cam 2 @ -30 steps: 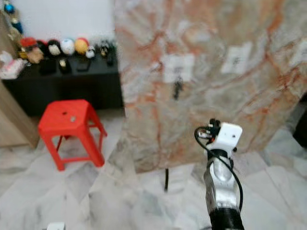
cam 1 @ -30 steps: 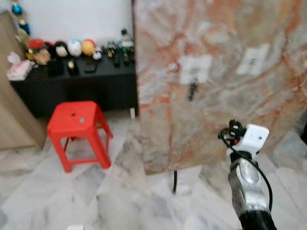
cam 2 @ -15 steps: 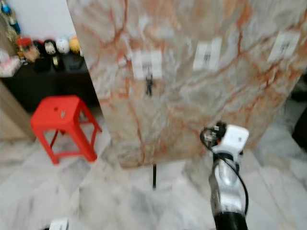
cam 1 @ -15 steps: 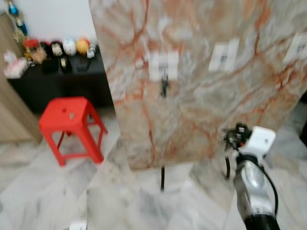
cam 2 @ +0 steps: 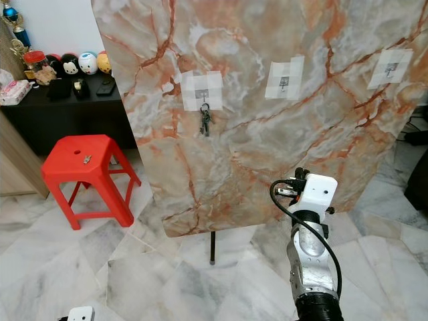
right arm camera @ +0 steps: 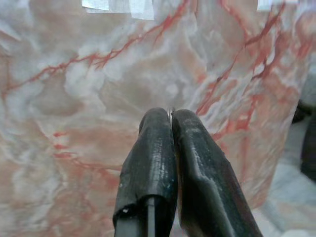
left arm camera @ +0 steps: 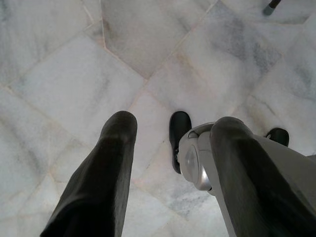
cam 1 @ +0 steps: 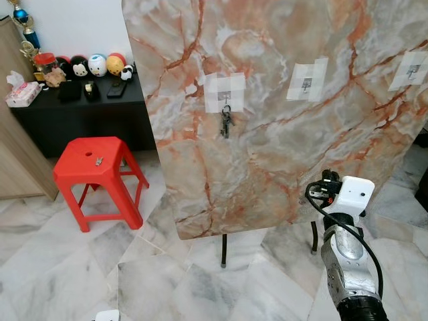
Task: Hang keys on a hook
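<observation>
A bunch of keys (cam 1: pixel 225 124) hangs from the left hook (cam 1: pixel 227 99) on a tall marble-patterned board (cam 1: pixel 267 167). Two more hooks sit on white tape patches, a middle hook (cam 1: pixel 306 83) and a right hook (cam 1: pixel 411 69), both bare. My right arm is raised in front of the board's lower right, its white wrist (cam 1: pixel 349 194) facing the board. The right gripper (right arm camera: pixel 171 113) is shut, with only a thin pale sliver between the tips. The left gripper (left arm camera: pixel 173 123) hangs open over the floor by my foot.
A red plastic stool (cam 1: pixel 80 157) stands left of the board with a small metal item (cam 1: pixel 98 160) on its seat. Behind it is a black sideboard (cam 1: pixel 100 114) with toys. A wooden cabinet (cam 1: pixel 20 167) is far left. The board's stand leg (cam 1: pixel 223 251) rests on the marble floor.
The camera has swung so the board sits more centred and all three hooks show; the picture is sharper. The right arm holds about the same pose. The keys stay on the left hook.
</observation>
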Available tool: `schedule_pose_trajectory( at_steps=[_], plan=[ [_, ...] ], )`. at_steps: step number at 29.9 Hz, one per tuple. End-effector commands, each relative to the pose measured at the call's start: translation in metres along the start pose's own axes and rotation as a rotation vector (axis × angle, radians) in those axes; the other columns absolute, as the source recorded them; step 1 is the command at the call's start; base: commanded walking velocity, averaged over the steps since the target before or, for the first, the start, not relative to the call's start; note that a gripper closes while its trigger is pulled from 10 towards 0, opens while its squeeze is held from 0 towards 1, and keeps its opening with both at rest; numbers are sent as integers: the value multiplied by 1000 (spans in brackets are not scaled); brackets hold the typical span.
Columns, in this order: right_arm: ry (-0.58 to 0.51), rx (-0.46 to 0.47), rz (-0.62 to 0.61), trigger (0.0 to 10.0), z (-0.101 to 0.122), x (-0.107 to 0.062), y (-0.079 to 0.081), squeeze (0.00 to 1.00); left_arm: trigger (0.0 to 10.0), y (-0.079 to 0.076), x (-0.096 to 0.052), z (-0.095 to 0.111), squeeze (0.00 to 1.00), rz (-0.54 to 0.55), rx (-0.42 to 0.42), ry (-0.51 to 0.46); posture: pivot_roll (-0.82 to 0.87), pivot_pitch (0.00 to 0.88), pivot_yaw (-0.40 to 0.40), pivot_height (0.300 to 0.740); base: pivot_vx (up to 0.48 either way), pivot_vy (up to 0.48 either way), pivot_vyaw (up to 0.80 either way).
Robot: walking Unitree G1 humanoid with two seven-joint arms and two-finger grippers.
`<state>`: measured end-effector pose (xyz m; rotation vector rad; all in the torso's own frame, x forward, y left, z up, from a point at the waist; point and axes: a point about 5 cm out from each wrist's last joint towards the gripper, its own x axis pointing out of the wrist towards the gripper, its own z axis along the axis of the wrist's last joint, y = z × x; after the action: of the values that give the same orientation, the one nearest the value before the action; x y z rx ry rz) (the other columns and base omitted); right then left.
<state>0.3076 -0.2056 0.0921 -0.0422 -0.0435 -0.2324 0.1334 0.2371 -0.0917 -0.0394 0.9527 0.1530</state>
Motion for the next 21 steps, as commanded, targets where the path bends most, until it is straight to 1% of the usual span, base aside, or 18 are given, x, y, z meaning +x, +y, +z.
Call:
schedule_pose_trajectory(
  at_steps=[1,3,4,5,13,21],
  plan=[
    [-57,-39,0,10000,13,6,2,0,10000,4,-1,-2,0,16,-8,1,-79,0,2,740,0,0,0],
    [-79,-102,-18,10000,17,7,1,0,10000,4,-1,-2,0,18,-9,-1,-78,0,2,740,0,0,0],
    [-79,-102,-18,10000,17,7,1,0,10000,4,-1,-2,0,18,-9,-1,-78,0,2,740,0,0,0],
    [-83,-121,-27,10000,18,7,0,0,10000,4,-1,-2,0,19,-10,-3,-77,0,-1,740,0,0,0],
    [-87,-140,-45,10000,18,8,-2,0,10000,3,-1,-2,0,19,-10,-5,-78,0,-3,740,0,0,0],
    [-91,-145,-51,10000,19,9,-1,0,10000,4,-1,-2,0,21,-10,-7,-77,0,-3,740,258,0,0]
  ],
)
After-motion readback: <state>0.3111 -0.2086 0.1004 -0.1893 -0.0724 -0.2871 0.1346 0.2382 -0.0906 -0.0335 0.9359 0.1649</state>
